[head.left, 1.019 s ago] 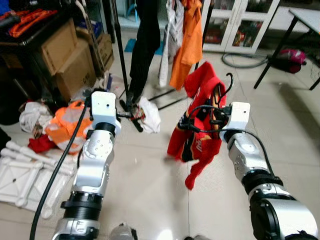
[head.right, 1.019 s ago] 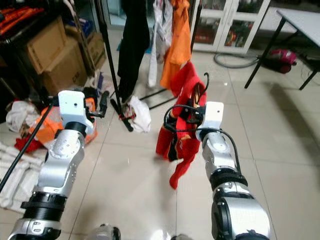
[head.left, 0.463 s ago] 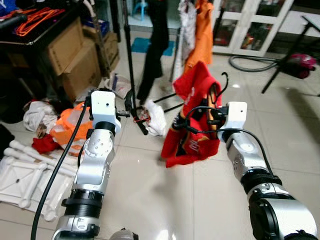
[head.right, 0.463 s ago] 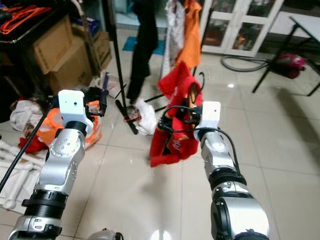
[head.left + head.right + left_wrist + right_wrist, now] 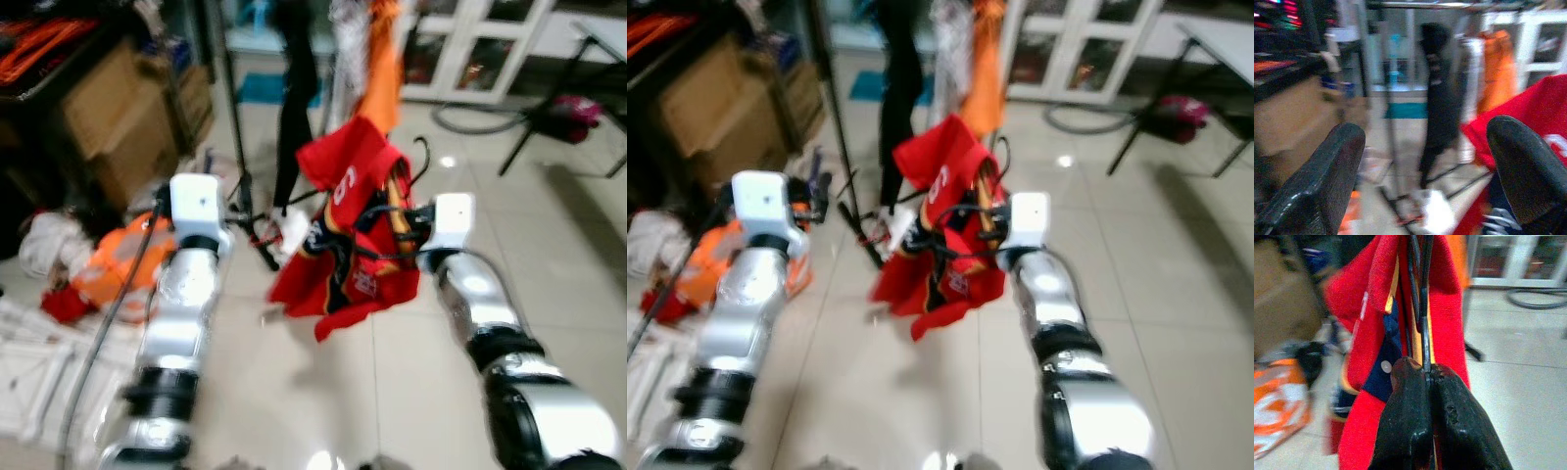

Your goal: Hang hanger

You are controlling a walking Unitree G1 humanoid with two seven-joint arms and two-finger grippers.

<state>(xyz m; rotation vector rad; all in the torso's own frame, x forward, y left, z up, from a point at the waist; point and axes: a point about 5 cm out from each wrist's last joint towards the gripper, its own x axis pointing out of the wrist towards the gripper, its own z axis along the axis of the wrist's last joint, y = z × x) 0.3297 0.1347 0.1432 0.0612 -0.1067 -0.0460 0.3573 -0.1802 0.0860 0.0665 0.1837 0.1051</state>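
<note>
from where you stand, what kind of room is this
Probably a cluttered storage or laundry room: clothes hang on a rack, cardboard boxes are stacked at the left, and more clothes lie on the tiled floor.

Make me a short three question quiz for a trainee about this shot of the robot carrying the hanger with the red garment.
1. True or false: the right pincer is shut on the black hanger.
2. Which garment hangs on that hanger: A the red jersey, B the orange garment, C the black garment?
3. Fill in: the left pincer is ____ and holds nothing.

Key: 1 true; 2 A; 3 open.
</note>
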